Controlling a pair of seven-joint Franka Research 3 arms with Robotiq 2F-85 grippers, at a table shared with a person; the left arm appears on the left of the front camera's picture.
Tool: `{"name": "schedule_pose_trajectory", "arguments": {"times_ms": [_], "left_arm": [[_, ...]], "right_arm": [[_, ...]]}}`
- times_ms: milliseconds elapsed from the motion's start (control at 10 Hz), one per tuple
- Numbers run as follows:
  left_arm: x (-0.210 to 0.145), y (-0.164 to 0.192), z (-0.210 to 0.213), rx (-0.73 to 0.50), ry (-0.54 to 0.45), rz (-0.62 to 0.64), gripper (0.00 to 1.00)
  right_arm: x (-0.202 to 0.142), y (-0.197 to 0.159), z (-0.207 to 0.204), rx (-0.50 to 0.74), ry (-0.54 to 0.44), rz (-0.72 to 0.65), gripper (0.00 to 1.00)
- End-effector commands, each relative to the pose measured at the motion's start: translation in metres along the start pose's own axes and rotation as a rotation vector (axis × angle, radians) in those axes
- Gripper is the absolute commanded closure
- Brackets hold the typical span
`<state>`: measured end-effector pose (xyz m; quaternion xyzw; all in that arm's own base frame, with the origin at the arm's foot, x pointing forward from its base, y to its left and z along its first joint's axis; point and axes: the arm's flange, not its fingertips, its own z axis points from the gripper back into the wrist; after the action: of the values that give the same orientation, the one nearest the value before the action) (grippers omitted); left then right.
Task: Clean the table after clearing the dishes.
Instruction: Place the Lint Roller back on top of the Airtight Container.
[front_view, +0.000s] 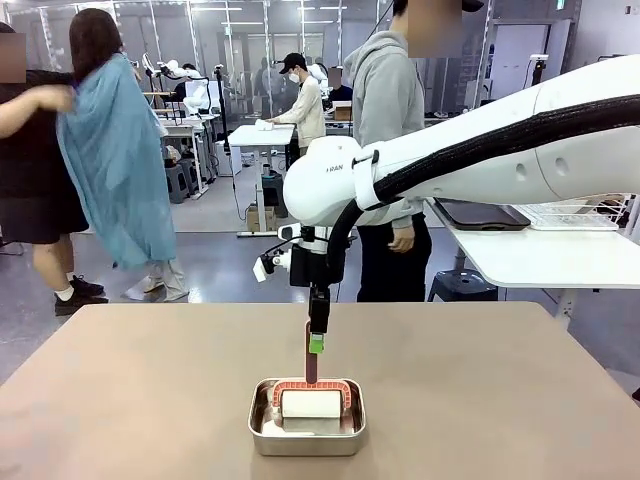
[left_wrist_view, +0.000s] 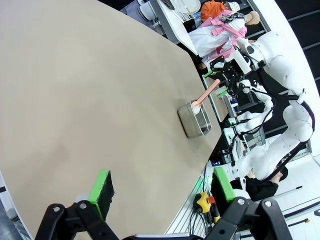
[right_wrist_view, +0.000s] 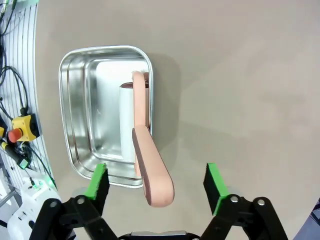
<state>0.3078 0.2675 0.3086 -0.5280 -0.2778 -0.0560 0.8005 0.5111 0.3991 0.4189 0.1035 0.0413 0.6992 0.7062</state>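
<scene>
The brown table (front_view: 150, 380) carries a steel tin (front_view: 262, 425) near its front middle. In the tin rests a lint roller (front_view: 311, 402) with a white roll, and its pink handle (front_view: 311, 365) sticks up. My right gripper (front_view: 316, 345) hangs straight above that handle, open. In the right wrist view the handle's end (right_wrist_view: 152, 175) sits between the spread green pads (right_wrist_view: 214, 182) of the right gripper (right_wrist_view: 157, 185) without touching them, past the tin's rim. My left gripper (left_wrist_view: 162, 192) is open and holds nothing, well off to the side of the tin (left_wrist_view: 192, 120). The dishes are out of view.
A person in a grey hoodie (front_view: 388, 120) stands beyond the table's far edge. At the right a white side table (front_view: 540, 255) holds a wire rack (front_view: 575, 212) and a dark tray (front_view: 480, 214). Other people move about in the background.
</scene>
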Motion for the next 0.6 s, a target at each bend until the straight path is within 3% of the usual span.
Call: {"name": "schedule_pose_trajectory", "arguments": {"times_ms": [0,500], "left_arm": [[-0.0009,-0.0055,0.0020,0.019,0.014,0.012,0.00],[-0.0009,-0.0055,0.0020,0.019,0.014,0.012,0.00]], "right_arm": [[-0.0019,0.0092,0.0009,-0.034,-0.001,-0.027,0.00],[0.0004,0.0004,0.0025,-0.007,-0.004,0.000,0.00]]}}
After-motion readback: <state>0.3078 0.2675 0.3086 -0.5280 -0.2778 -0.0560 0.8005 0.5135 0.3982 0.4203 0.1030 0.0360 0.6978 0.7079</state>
